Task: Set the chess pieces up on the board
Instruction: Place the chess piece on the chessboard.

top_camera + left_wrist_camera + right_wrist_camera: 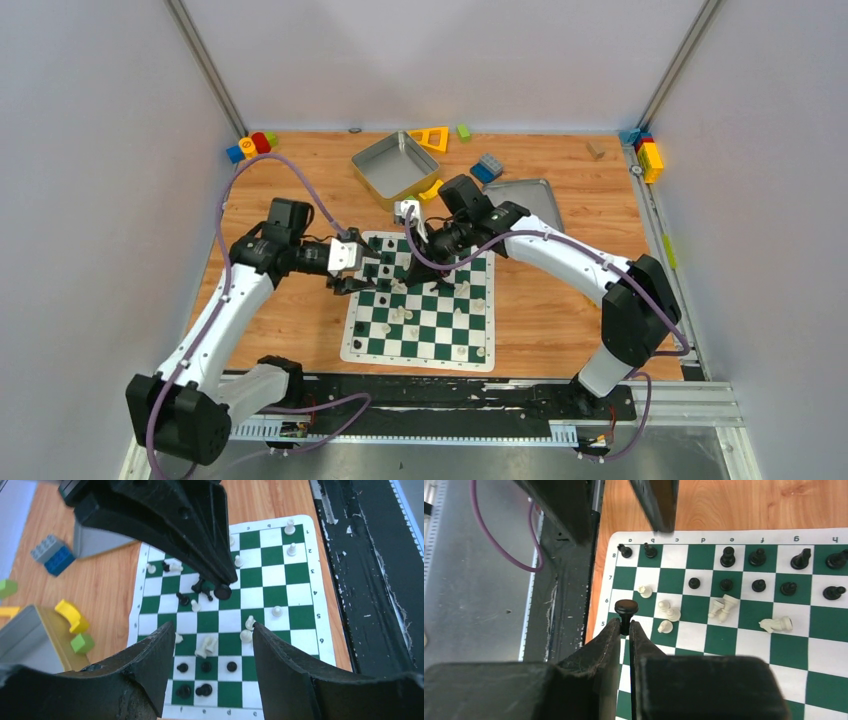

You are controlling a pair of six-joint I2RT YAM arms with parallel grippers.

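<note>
From above, the board (415, 357) lies on the bench (560, 320) between the two arms. The left fingers (347, 277) hang at its far left corner and the right fingers (422, 262) hang over its far edge, near each other. How far either pair is spread cannot be told from here.

In the left wrist view, the left fingers (150, 670) are spread wide and hold nothing. Between them lie toppled cream pieces (207, 646), with black pieces (206, 666) standing in the nearest rows. Ahead, the right fingers (210, 555) reach down over the middle of the board (300, 595). The border shows the numbers 1 to 6; its letters are small but readable.

In the right wrist view, the right fingers (609, 640) are pressed narrow on a black pawn (626, 608). Its long axis is in line with the fingers, and its round end sticks out past the tips. It hangs over the board (819, 625) at the left border, by rows 5 and 6. The border reads a to h and 8, 7, 6, 5; no brand is visible. Row 7 lies just ahead of the tips. There, black pawns stand from d onward, and the a side looks free of them. I judge the right arm needs to hold the pawn out for the left gripper to take.
</note>
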